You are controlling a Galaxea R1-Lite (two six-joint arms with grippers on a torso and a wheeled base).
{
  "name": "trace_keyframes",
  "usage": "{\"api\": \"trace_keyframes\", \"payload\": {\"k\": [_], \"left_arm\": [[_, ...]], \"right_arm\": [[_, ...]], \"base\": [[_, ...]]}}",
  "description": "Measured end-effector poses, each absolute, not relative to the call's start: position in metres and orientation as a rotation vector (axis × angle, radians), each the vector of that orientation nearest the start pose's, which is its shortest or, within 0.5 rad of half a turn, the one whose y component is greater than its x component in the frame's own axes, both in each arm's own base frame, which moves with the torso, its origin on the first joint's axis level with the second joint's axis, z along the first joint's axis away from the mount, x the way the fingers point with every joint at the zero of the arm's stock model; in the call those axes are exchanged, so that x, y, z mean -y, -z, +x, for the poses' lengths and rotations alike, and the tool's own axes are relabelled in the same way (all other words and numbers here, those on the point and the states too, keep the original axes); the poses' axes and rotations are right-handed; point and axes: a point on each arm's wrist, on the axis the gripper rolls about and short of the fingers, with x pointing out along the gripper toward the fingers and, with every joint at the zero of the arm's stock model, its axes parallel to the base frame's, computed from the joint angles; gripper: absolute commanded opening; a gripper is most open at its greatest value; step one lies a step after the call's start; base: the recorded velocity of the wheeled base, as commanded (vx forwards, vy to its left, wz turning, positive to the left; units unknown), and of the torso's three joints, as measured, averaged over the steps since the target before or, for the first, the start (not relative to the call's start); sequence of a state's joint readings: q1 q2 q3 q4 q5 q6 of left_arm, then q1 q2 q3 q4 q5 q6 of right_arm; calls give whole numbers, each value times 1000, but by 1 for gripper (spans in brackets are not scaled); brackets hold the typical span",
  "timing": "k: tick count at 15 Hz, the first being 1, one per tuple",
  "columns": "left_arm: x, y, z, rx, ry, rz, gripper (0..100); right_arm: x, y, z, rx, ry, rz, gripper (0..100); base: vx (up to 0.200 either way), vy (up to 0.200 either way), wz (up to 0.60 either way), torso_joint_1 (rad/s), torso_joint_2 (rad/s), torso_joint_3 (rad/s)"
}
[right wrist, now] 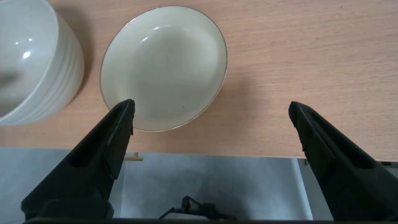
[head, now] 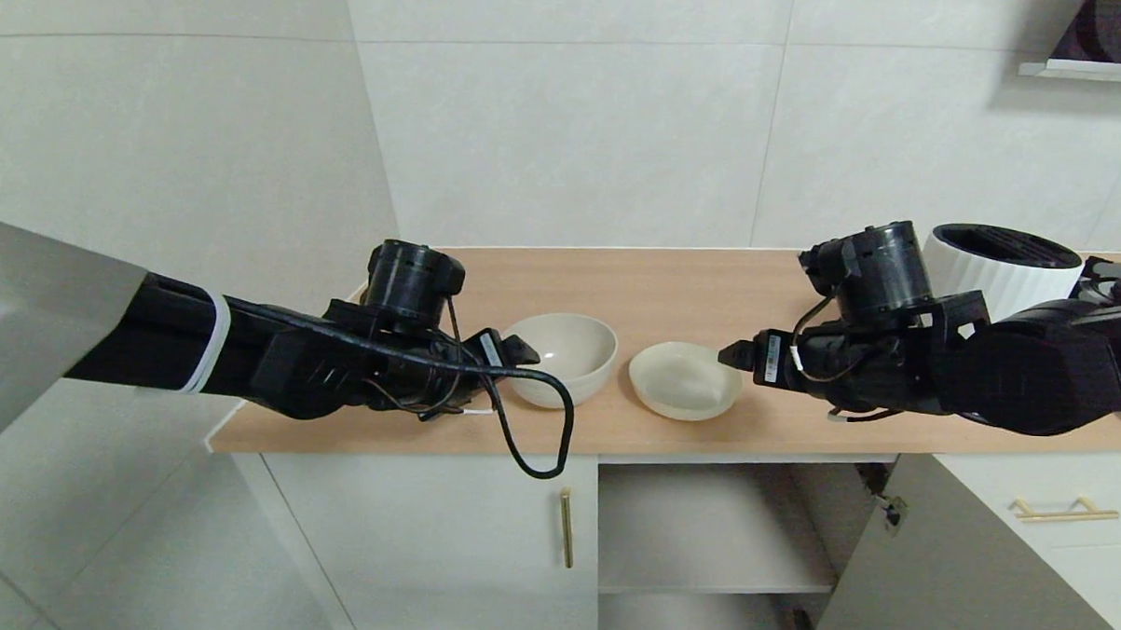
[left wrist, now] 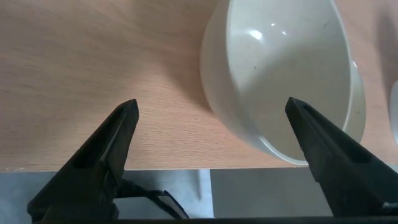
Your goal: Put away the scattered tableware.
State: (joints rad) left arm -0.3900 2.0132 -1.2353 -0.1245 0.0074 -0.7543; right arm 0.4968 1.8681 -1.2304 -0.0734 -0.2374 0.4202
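Left gripper (left wrist: pixel 211 106), fingers spread, at deep bowl (left wrist: pixel 280 68); right gripper (right wrist: pixel 211 107) (also spread) near shallow dish (right wrist: pixel 165 65)

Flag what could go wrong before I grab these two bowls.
The deep bowl and shallow bowl sit near the counter edge; a bump from the open left hand or right hand could tip one off. They also sit close together, so gripping one may knock the other.

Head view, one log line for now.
left tool: open, by bowl | right tool: open, by dish | bowl, dish: on counter | cabinet: open
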Motion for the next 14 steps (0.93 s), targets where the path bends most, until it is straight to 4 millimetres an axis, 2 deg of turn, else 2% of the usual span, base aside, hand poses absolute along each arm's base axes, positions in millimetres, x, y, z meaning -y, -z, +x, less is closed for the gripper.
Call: {"api": "trace_keyframes", "payload": {"k": [10,14], "left_arm": [[146,-144,357,-738,108,-601,0],[144,-149,352,-734,117,-603,0]], "right_arm": [[-167,-188,319,-570,-132,201,100],[-170,-182,325,-578,-121,189,100]], "base": [[0,0,0,0,0,0],[0,0,0,0,0,0]]}}
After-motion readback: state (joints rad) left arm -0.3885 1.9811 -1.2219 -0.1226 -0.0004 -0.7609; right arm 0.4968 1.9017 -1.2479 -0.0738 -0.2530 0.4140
